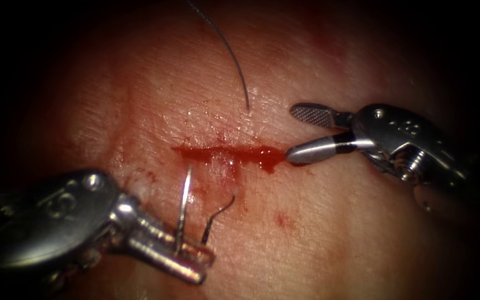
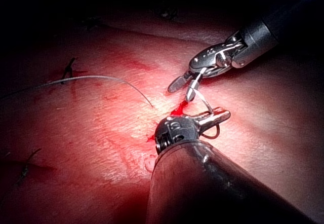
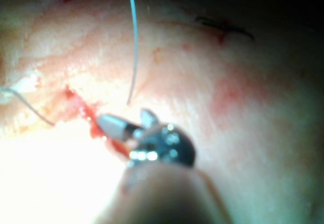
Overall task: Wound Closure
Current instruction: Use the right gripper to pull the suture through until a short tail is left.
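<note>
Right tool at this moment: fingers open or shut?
Open. In the endoscope view the right tool has its two fingers spread apart with nothing between them, the lower tip at the cut's right end.

In the endoscope view the light is strongest on the middle of the tissue (image 1: pixel 306 222), around the cut (image 1: pixel 223 151), and fades to black toward the tissue's edges. The red fluid (image 1: pixel 268 158) glistens. Bright glints sit on the left tool (image 1: pixel 195 261), the needle (image 1: pixel 183 205) and the right tool (image 1: pixel 301 133). In the right wrist view, glare washes the tissue beside the cut white. In the left wrist view the light pools at the cut and the far tissue lies in shadow.
</note>
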`<state>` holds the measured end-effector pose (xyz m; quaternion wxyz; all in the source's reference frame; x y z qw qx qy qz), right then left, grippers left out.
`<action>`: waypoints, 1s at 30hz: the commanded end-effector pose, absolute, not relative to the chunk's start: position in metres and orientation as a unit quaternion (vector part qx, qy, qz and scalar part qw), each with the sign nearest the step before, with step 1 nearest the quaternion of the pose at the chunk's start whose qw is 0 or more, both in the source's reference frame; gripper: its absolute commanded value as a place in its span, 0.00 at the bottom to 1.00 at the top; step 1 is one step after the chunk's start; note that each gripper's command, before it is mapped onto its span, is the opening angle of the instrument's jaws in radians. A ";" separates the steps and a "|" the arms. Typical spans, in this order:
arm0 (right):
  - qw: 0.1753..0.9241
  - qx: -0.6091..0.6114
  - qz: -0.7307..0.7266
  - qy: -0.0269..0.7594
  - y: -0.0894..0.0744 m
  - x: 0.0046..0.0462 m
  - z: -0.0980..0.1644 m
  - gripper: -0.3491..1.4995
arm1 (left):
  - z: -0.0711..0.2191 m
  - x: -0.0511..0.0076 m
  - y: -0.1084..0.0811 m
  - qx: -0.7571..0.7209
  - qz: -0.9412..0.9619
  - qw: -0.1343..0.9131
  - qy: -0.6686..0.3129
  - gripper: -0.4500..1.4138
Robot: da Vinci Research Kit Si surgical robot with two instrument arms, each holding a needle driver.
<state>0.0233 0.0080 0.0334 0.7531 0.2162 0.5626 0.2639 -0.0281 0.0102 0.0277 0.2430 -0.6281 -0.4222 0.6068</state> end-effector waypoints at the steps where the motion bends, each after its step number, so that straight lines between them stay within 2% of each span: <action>1: 0.756 0.210 0.244 0.570 0.008 0.0242 0.033 0.82 | 0.028 -0.0285 0.011 -0.636 0.612 0.229 -0.410 0.00; 8: 0.781 0.181 0.158 0.577 0.006 0.0269 0.030 0.82 | 0.029 -0.0278 0.013 -0.656 0.654 0.193 -0.324 0.00; 16: 0.806 0.146 0.089 0.567 0.004 0.0299 0.030 0.63 | 0.031 -0.0269 0.014 -0.650 0.676 0.197 -0.288 0.00; 24: 0.815 0.127 0.066 0.562 0.003 0.0313 0.032 0.53 | 0.032 -0.0261 0.014 -0.646 0.683 0.202 -0.274 0.00; 30: 0.818 0.118 0.067 0.558 0.003 0.0328 0.034 0.49 | 0.032 -0.0262 0.014 -0.645 0.684 0.203 -0.271 0.00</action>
